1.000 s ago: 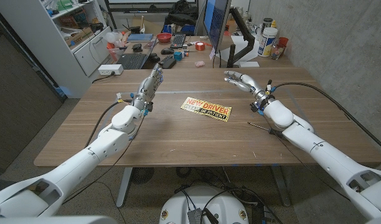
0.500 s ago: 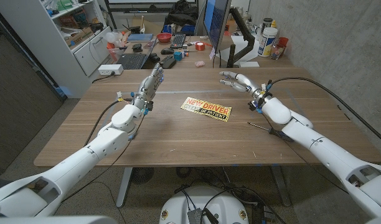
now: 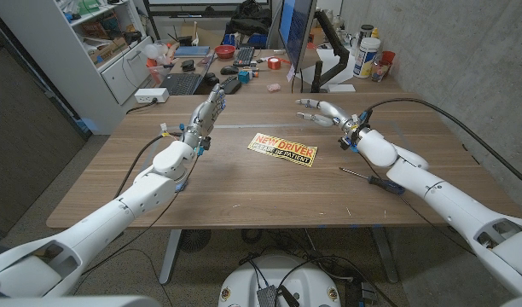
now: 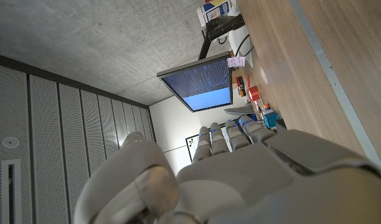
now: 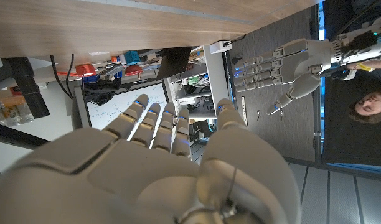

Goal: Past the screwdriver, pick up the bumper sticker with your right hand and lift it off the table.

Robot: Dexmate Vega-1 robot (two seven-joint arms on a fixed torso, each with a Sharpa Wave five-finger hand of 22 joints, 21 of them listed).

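bumper sticker [image 3: 282,148] lies at 8 o'clock from right hand [image 3: 322,109], long axis roughly 10-to-4, fingers [image 3: 307,101] spread, empty; left hand [image 3: 207,110] open too, farther from the sticker

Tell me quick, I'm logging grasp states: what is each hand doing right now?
Left hand: open, holding nothing.
Right hand: open, holding nothing.

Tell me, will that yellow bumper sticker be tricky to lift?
Probably. The bumper sticker lies flat on the table, offering little edge to catch. It looks thin, so likely light and floppy once raised. The right hand hovers open beyond it.
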